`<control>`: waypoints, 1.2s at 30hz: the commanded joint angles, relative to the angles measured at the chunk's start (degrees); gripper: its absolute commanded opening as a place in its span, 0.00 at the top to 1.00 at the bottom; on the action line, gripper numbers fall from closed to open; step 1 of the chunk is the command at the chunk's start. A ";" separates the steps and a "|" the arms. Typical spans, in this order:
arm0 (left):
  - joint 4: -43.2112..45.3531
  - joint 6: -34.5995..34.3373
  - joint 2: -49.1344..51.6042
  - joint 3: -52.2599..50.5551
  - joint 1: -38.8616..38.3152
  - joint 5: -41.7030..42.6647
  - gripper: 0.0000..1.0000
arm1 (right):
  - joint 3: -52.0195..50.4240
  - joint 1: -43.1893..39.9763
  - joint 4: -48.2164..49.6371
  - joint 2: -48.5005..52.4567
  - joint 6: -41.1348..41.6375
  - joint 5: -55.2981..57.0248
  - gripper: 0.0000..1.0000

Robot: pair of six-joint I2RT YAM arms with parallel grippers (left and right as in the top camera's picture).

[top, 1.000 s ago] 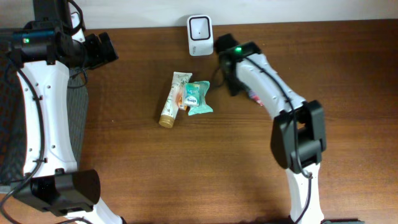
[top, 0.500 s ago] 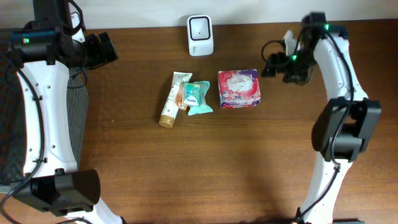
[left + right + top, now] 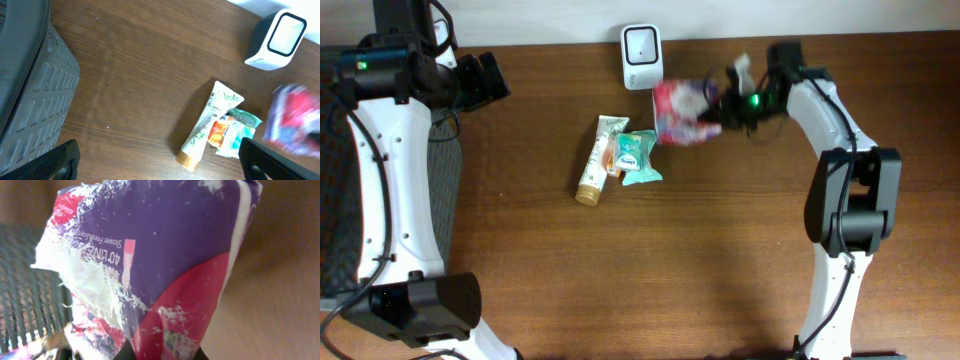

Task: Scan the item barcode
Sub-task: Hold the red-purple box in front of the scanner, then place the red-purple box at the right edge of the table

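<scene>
Package (image 3: 678, 112) hangs clamped in the right pincer (image 3: 716, 109), near scanner (image 3: 641, 43).

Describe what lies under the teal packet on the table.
An orange packet pokes out from under the teal packet on the side toward the white tube. The rest of the orange packet, and anything else beneath, is covered by the teal packet.

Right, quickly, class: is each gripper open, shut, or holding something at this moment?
The left gripper is open, holding nothing.
The right gripper is shut on the pink and purple packet.
</scene>
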 commanded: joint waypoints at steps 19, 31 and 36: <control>0.09 0.09 -0.24 0.52 0.20 -0.20 0.01 | 12.59 5.51 29.64 -1.40 27.15 13.75 0.96; 0.09 0.09 -0.24 0.52 0.20 -0.20 0.01 | 8.52 -36.09 -0.44 -6.86 31.89 29.68 0.96; 0.09 0.11 -0.24 0.52 0.20 -0.20 0.01 | 8.48 -37.38 -0.92 -2.49 31.61 29.90 0.31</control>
